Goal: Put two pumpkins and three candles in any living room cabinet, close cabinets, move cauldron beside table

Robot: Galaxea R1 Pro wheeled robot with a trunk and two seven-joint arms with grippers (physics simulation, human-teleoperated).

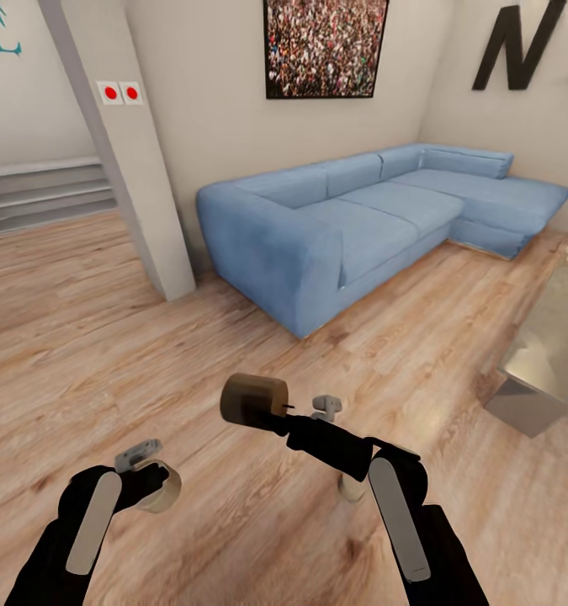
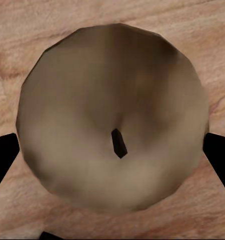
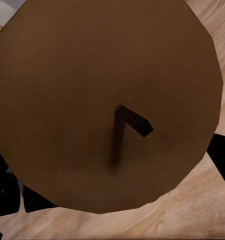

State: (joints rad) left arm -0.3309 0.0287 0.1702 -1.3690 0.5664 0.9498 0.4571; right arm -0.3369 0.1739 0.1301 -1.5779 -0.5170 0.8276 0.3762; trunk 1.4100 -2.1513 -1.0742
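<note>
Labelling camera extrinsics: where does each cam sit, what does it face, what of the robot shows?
Head view: up on the head, looking forward and down at wood floor, blue sofa; both arms show, each carrying a candle.
Left wrist view: along the left end effector, onto its candle, wick end on; dark fingers flank it.
Right wrist view: same, right candle.
Shared: both candles, floor.

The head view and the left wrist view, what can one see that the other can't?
The head view alone has the blue sofa, the wall picture, the grey pillar and the right gripper holding a darker candle. The left wrist view alone has the pale candle's dark wick close up. Both have that pale candle and the wooden floor.
</note>
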